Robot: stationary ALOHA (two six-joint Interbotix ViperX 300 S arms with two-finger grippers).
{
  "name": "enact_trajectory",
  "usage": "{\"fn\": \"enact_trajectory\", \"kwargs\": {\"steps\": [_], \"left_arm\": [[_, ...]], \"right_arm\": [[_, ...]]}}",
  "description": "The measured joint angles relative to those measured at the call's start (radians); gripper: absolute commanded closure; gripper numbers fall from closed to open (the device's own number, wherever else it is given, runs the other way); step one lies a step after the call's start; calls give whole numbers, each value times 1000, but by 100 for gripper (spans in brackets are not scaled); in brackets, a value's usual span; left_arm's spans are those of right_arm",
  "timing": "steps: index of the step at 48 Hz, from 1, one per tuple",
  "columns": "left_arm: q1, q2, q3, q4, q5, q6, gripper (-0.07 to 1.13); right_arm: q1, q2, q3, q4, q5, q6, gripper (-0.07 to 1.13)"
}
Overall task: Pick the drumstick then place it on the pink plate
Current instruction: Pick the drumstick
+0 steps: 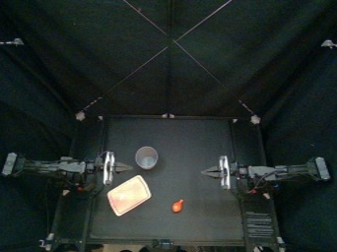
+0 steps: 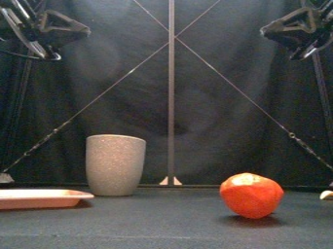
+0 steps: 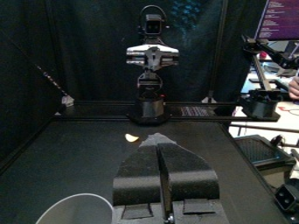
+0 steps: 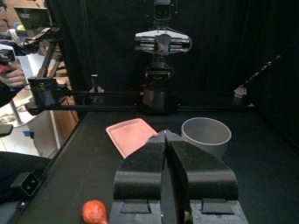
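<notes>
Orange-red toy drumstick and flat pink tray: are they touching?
Apart. The top view shows a plain gap between the orange-red toy drumstick and the flat pink tray.

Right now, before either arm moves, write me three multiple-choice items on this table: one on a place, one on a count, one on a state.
1. Where does the drumstick lie relative to the pink plate?
A) on it
B) on the bare table, apart from it
C) under it

2. How many loose things are on the table?
A) one
B) four
C) five

3. How do the left gripper's jaws stand?
A) shut, holding nothing
B) shut on the drumstick
C) wide open

Answers:
1. B: the top view shows bare table between the two.
2. B: there are only the drumstick, the plate, the grey bowl and a small pale-yellow thing.
3. A: its wrist view shows the jaws pressed together with nothing between them.
</notes>
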Motion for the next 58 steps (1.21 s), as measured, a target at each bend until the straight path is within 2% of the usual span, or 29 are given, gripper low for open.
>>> {"fn": "enact_trajectory", "kwargs": {"steps": [3,19,28,33,39,44,46,50,53,58], "left_arm": [[0,6,-3,2,9,3,104],[-3,25,-18,6,25,3,104],[-3,25,-18,6,25,3,104],[-2,25,-18,6,25,3,104],[0,25,-11,6,23,3,104],[0,25,-8,3,23,3,104],[0,25,-9,3,23,3,104],[2,25,-8,3,23,3,104],[3,25,-8,3,23,3,104],[6,25,-8,2,21,3,104]], "right_arm": [[3,6,0,0,5,3,98],[31,253,-74,-20,149,5,98],[110,397,-152,-28,256,3,97],[144,462,-190,-28,290,3,93],[160,518,-215,-26,295,3,76],[167,548,-221,-25,282,3,52],[170,552,-222,-23,273,3,38],[172,565,-222,-20,241,5,22],[172,578,-224,-20,207,5,16],[172,614,-224,-17,146,5,15]]}}
